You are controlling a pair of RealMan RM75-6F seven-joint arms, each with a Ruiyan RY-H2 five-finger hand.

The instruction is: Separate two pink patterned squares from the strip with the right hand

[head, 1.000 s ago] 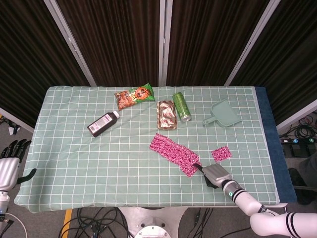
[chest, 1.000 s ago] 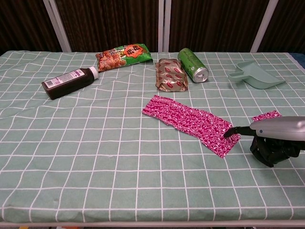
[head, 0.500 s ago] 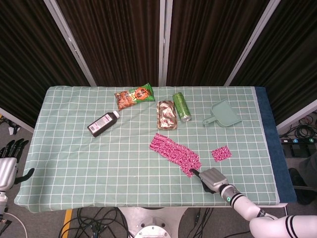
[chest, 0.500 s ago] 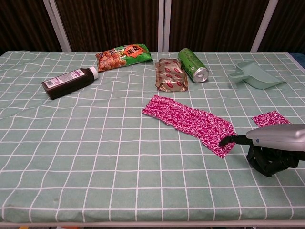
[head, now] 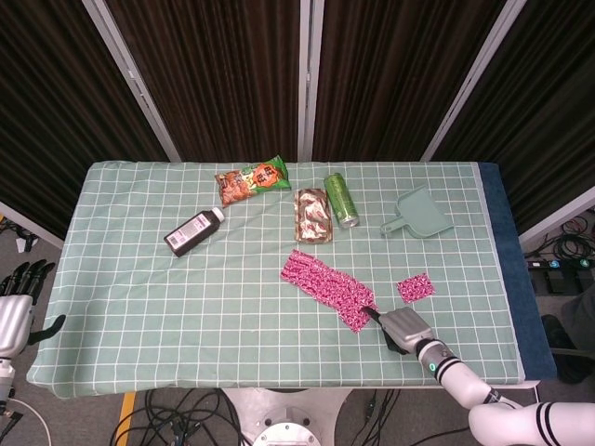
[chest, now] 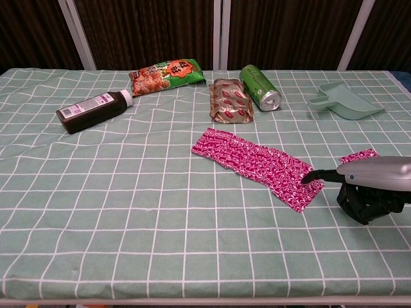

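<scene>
The pink patterned strip (chest: 255, 165), judged thin and limp, is touched at its near end by the right hand (chest: 367, 186); whether it is gripped cannot be told.

No text is coming through clearly enough to read in either view. The snack bag (chest: 168, 76) is showing large printed characters on its orange and green front, but they are too blurred to make out. The dark bottle (chest: 95, 110) is carrying a label whose print is too small to tell. The green can (chest: 260, 87) and the brown packet (chest: 231, 99) are showing markings, none legible.
</scene>
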